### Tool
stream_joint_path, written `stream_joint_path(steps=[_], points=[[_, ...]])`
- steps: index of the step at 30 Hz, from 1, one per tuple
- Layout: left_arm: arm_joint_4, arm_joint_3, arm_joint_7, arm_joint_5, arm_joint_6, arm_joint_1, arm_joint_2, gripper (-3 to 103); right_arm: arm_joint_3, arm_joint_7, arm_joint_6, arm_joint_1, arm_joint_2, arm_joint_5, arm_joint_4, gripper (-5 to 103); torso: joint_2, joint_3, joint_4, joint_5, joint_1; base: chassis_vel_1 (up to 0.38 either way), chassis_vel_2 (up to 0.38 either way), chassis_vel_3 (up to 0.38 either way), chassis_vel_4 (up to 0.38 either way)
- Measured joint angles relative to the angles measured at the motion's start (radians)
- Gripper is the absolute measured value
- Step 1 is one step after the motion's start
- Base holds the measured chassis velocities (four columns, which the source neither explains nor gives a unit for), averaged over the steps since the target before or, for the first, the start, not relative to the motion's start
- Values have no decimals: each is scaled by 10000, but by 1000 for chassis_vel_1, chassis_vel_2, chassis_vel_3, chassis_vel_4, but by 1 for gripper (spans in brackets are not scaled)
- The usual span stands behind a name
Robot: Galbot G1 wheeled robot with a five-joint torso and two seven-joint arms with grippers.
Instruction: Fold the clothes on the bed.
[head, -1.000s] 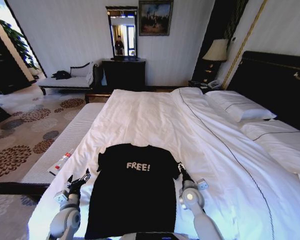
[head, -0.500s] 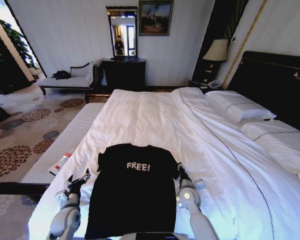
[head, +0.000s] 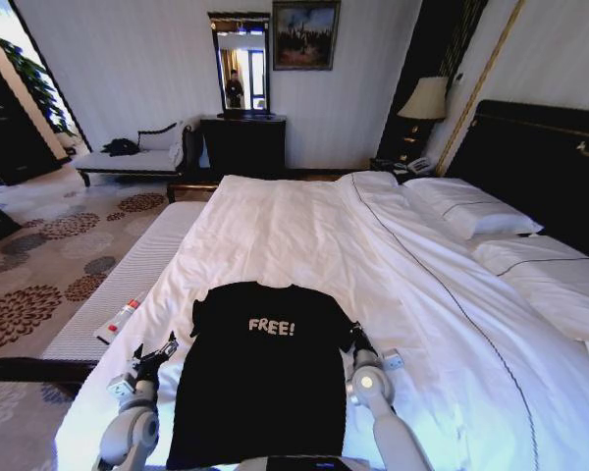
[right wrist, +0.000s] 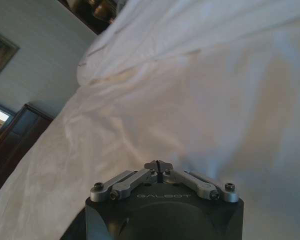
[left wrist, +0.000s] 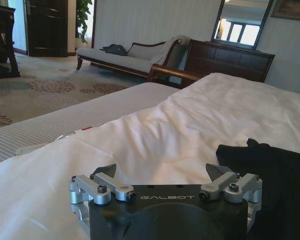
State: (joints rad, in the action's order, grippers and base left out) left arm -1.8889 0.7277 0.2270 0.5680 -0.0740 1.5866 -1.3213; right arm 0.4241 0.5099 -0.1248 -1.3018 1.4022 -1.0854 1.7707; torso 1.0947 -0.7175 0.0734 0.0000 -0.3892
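Note:
The clothes, one black T-shirt (head: 260,378) with white "FREE!" lettering, lie flat and spread out on the white duvet of the bed (head: 304,226), near its foot. My left gripper (head: 161,349) rests open on the duvet just off the shirt's left side. In the left wrist view this left gripper (left wrist: 161,172) has its fingers wide apart over white cloth, with the shirt (left wrist: 272,170) beside it. My right gripper (head: 353,336) sits at the edge of the shirt's right sleeve. In the right wrist view the right gripper (right wrist: 158,165) is shut, fingertips together over the duvet (right wrist: 190,100).
A grey striped bench (head: 142,270) runs along the bed's left side, with a small remote-like item (head: 118,317) on it. Pillows (head: 471,211) and the dark headboard (head: 540,157) lie to the right. A chaise (head: 128,157) and a dark dresser (head: 240,147) stand by the far wall.
My right arm has shifted a little to the left, bringing its gripper closer against the shirt's right sleeve. The left arm and the shirt have not moved.

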Motion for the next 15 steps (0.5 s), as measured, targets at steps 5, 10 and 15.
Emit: stream_joint_path(steps=[5,10,15], points=[[-58,-4,4,-56,0,68,-43,100,-107,-231,-33,440,-422,257,-360,0,0,0,0,1,0,0,0,0,0],[-155,-6,6,-93,0,139,-70,100,-181,-457,-74,943,-699,492,-1034,0,0,0,-1,1,0,0,0,0,0],[-230,6,6,-116,0,209,-90,100,-187,-580,-88,1193,-789,656,-1346,0,0,-1,-2,1,0,0,0,0,0]])
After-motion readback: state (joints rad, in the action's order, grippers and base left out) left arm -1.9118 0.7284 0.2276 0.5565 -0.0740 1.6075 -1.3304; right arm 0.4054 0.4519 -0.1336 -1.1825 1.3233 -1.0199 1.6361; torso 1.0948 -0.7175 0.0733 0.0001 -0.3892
